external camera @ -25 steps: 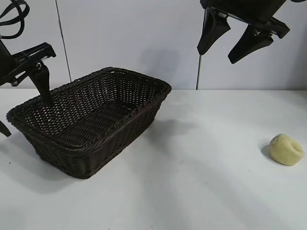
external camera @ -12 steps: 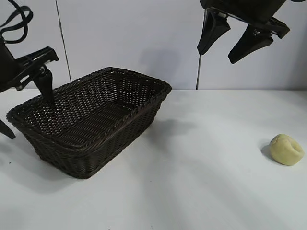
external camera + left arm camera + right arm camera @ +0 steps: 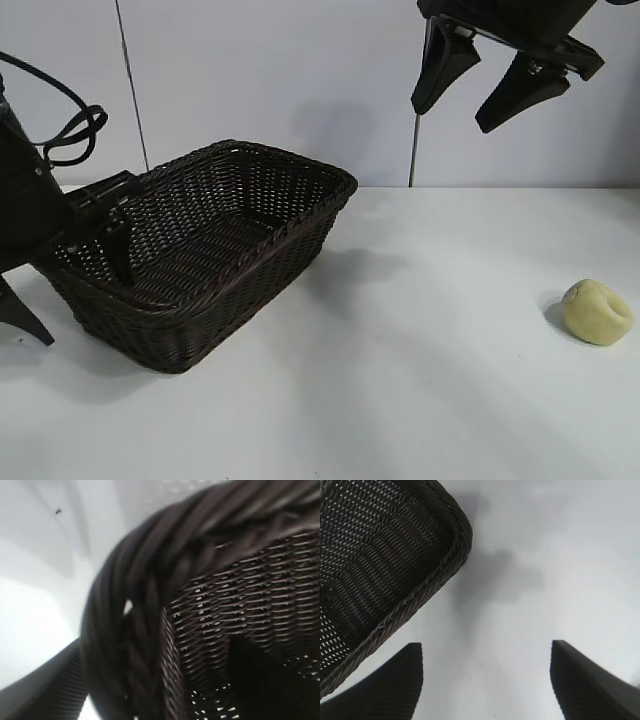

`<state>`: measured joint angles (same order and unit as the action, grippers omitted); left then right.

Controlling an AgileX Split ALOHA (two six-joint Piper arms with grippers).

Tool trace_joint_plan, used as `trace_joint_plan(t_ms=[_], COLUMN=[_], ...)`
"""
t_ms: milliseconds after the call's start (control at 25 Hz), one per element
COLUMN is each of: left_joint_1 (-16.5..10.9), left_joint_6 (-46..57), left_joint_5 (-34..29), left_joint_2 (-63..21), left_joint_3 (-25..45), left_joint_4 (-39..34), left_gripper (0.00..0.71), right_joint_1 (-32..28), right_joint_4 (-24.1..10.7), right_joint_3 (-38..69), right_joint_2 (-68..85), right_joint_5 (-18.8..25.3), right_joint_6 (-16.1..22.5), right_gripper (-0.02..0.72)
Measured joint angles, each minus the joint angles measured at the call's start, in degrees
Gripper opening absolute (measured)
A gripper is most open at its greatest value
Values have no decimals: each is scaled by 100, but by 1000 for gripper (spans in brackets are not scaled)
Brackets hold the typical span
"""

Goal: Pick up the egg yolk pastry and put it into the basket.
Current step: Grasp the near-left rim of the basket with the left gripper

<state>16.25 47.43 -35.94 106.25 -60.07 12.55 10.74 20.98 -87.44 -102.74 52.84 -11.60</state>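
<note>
While the right gripper (image 3: pixel 490 85) hangs high up near the wall with its two black fingers spread wide and nothing between them, the left gripper (image 3: pixel 62 265) has dropped down a lot in the last second. Before, it hung above the near corner of the big dark brown woven wicker basket (image 3: pixel 300 235). Now it sits low at that corner, with one black finger (image 3: pixel 118 255) inside the basket and the other finger (image 3: pixel 20 315) outside, down by the table — so it is open and straddles the braided rim. In the left wrist view the thick braided rim (image 3: pixel 135 630) fills most of the picture, very close. Whether a finger touches the rim cannot be told.

The small, pale yellow, rounded egg yolk pastry (image 3: pixel 597 312) has not moved. It lies on the table, far over on the right side, well apart from the basket, and no gripper is near it. The basket has nothing in it that can be seen.

This looks like the left arm getting ready to hold the basket steady, or maybe move it. Picking up the pastry has not started yet, and the right arm seems best placed for that job.

The white table top (image 3: pixel 400 380) is smooth and flat, with soft grey shadows under the arms. Behind it stands a plain pale wall (image 3: pixel 260 70) with thin dark upright seams.
</note>
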Motion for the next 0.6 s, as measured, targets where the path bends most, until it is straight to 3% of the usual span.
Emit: trace_joint_plan(t_ms=[80,160,360,440,600], left_joint_1=[0,0,0,0,-4], left_joint_6=[0,0,81,174,174], left_joint_5=[0,-6,-195,-141,-167], left_joint_2=[0,0,0,0,-5], left_joint_3=[0,0,0,0,0], left_joint_4=[0,6,25,79,115], left_gripper=[539,496,208,130,102], right_joint_1=[0,0,0,0,0], right_joint_4=[0,0,0,0,0], right_joint_3=[0,0,0,0,0], right_joint_2=[0,0,0,0,0], right_joint_5=[0,0,0,0,0], right_joint_6=[0,0,0,0,0], right_gripper=[519,519,519,519,519])
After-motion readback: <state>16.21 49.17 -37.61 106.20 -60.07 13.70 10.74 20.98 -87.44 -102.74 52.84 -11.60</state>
